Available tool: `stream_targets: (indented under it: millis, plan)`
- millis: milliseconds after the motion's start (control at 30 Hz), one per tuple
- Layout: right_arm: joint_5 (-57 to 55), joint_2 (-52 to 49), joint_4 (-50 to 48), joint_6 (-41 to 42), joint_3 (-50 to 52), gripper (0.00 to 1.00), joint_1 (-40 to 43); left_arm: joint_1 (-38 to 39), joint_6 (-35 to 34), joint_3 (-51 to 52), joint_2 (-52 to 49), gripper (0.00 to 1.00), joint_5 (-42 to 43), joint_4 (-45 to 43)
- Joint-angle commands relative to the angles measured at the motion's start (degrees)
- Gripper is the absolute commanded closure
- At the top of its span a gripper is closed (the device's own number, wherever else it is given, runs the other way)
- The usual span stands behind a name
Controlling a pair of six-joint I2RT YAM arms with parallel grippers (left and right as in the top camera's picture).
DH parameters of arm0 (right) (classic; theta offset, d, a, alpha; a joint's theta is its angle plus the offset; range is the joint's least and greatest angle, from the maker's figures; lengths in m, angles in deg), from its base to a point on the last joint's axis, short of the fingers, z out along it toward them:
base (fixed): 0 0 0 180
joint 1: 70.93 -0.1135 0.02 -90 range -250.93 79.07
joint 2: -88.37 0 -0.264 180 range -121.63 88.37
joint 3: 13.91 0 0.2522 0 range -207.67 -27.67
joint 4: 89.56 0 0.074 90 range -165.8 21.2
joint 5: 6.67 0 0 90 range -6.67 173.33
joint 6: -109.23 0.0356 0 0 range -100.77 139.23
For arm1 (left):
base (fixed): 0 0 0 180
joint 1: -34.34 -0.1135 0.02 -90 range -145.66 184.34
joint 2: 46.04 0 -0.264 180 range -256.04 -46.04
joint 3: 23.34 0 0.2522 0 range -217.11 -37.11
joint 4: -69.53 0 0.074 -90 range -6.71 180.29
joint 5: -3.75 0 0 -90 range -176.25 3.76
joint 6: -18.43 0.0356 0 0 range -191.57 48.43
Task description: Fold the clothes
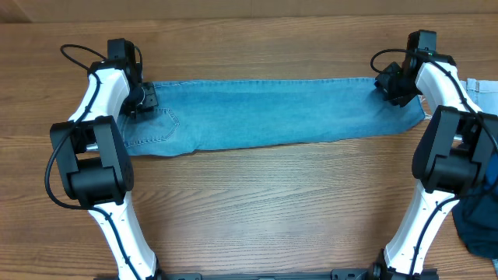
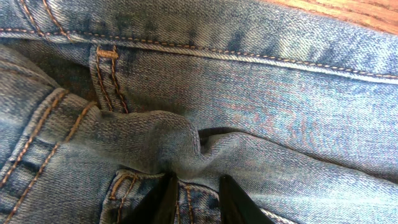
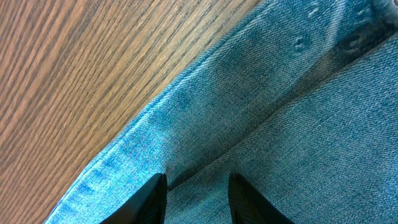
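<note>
The clothes, a pair of light blue denim jeans [image 1: 264, 115], lie stretched in a long strip across the far half of the table. The waist and a back pocket [image 1: 152, 128] are at the left. My left gripper [image 1: 144, 99] sits on the waist end. In the left wrist view it [image 2: 196, 199] is part open around a bunched ridge of denim [image 2: 168, 140] beside a belt loop [image 2: 107, 78]. My right gripper [image 1: 393, 82] is over the leg end. In the right wrist view it [image 3: 198, 193] stands open, with the flat leg cloth [image 3: 280, 124] and a seam lying under its fingers.
A dark navy garment [image 1: 482, 222] lies at the right edge near the right arm's base. A pale blue cloth [image 1: 484, 85] pokes in at the far right. Bare wooden table [image 1: 264, 210] runs in front of the jeans, between the two arm bases.
</note>
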Motion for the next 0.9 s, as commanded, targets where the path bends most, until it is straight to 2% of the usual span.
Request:
stream_targets:
  millis: [0,67,133,267,300,367,533,667,867]
  plan:
    - [-0.55,-1.88,-0.48,0.07,-0.85,0.64,-0.33,0.11,1.31,1.53,-1.42,0.73,0.35,1.97]
    - [-0.52,-2.56,-0.46,0.07,-0.85,0.64,-0.33,0.11,1.31,1.53,-1.42,0.73,0.33,1.97]
    - [-0.52,-2.69,-0.39,0.07,-0.87,0.74,-0.33,0.11,1.31,1.51,-1.42,0.73,0.35,1.99]
    - [-0.52,-2.69,-0.44,0.07,-0.87,0.76,-0.33,0.11,1.31,1.51,-1.42,0.73,0.35,1.97]
    - [-0.52,-2.69,-0.44,0.07,-0.87,0.8,-0.33,0.11,1.31,1.53,-1.42,0.73,0.35,1.97]
    - [-0.52,-2.69,-0.26,0.07,-0.87,0.96,-0.33,0.11,1.31,1.51,-1.42,0.73,0.35,1.97]
    - [-0.68,-0.11,1.31,-2.05,-2.6,0.96,-0.33,0.11,1.33,1.27,-1.38,0.76,0.37,1.79]
    - [-3.76,3.08,2.23,-4.92,-12.02,0.96,-0.33,0.11,1.49,-6.75,-1.07,0.85,4.92,1.25]
    - [-8.68,2.93,0.61,-4.9,-11.61,0.96,-0.31,0.07,-0.04,-9.05,-1.07,0.9,5.27,-1.64]
